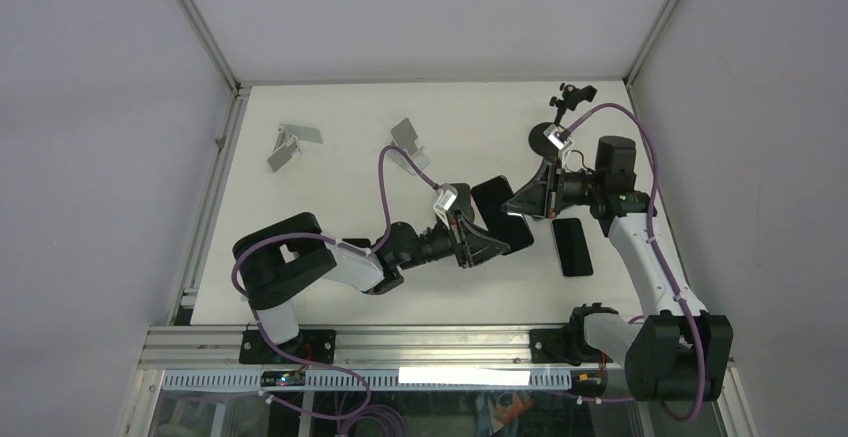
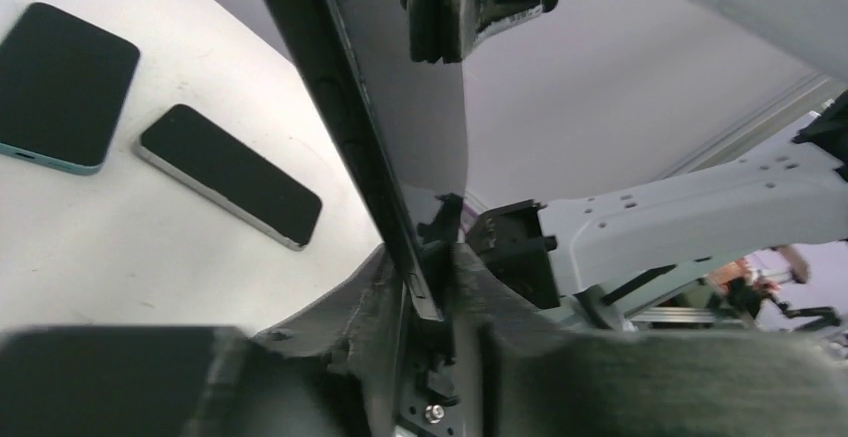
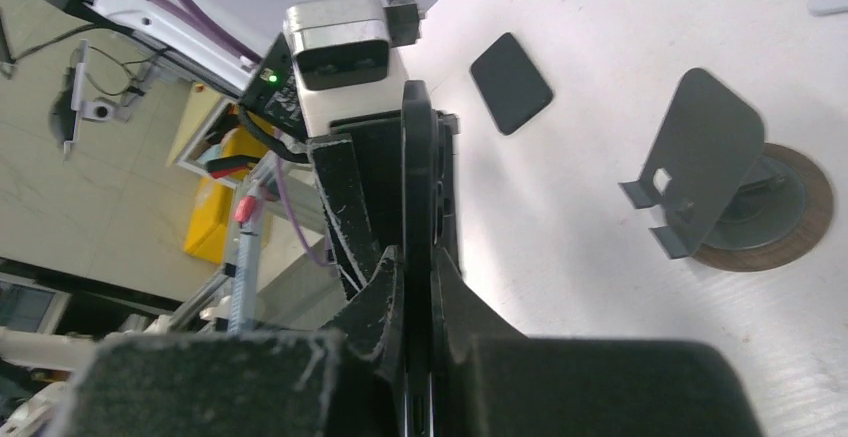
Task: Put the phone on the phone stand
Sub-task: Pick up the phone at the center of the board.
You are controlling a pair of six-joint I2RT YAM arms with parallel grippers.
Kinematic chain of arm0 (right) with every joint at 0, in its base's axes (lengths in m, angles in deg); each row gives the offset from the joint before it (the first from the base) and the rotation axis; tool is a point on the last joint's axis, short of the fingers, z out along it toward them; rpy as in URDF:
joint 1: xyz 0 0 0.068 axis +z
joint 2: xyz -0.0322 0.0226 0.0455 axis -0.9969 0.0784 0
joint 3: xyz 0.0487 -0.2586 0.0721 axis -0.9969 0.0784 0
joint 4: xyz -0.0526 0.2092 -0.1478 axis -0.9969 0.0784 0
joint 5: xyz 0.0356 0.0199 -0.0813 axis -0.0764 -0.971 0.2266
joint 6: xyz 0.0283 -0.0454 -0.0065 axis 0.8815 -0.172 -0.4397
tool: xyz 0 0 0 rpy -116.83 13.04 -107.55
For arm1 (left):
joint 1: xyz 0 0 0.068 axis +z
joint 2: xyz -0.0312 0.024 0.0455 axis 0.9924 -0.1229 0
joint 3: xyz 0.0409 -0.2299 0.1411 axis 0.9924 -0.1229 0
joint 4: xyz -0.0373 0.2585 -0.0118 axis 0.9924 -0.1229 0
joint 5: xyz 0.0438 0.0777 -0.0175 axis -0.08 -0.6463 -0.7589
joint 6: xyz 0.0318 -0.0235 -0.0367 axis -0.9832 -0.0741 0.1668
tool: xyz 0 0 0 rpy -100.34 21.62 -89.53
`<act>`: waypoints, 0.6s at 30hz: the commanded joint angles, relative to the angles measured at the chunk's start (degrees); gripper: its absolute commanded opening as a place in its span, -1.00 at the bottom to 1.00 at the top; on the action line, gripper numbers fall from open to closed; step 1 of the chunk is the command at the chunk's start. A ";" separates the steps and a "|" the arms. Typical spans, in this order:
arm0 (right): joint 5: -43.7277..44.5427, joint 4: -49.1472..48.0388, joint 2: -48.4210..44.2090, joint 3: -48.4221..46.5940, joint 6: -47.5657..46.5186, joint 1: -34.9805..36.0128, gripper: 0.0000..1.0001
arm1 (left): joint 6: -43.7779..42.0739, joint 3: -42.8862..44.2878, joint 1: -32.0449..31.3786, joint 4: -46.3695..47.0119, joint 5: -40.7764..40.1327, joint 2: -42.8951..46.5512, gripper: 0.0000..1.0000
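Phone (image 1: 500, 212): lifted off the table at its middle, slanting between the two grippers. In both wrist views it shows nearly edge-on.
Right gripper (image 1: 522, 202): reaches in from the right. Its fingers (image 3: 385, 297) are pressed narrow against the phone's two faces at its far-right end, gripping it.
Left gripper (image 1: 488, 244): reaches in from the near left. Its fingers (image 2: 480, 297) stand narrow, one on each side of the phone's near-left end. They only flank it and do not yet pinch it.
Mid stand (image 1: 408, 140): near the table's middle, just left of the held phone and partly hidden by the left gripper in the top view. It is a grey tilted plate with two small lips at its foot.
Disc (image 3: 800, 217): round, brown-rimmed and flat on the table, partly covered by the mid stand's foot.
Left stand (image 1: 295, 144): far left of the table and well apart from both grippers, with nothing resting on it.
Flat phone (image 1: 572, 245): screen up on the table, just near-right of the held phone and beside the right forearm.
Teal-edged phone (image 2: 60, 82): flat on the table in the left wrist view.
Silver-edged phone (image 2: 230, 175): flat just beside the teal-edged phone, not touching it.
Small phone (image 3: 510, 82): flat on the table, left of the left gripper.
Table (image 1: 330, 187): white, with an aluminium rail along its near edge.
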 commanded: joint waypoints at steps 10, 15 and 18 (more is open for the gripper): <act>-1.53 14.96 -2.58 -4.23 -17.24 0.32 -0.54 | 2.06 -2.43 4.51 7.01 9.94 2.18 -1.00; 2.03 23.78 -2.36 -6.52 -26.57 0.56 0.14 | 0.38 -5.06 7.40 2.80 19.09 5.45 -1.00; 2.51 25.60 -2.08 -6.62 -29.05 1.63 0.39 | -3.10 -3.60 7.89 -9.36 25.40 8.49 -1.00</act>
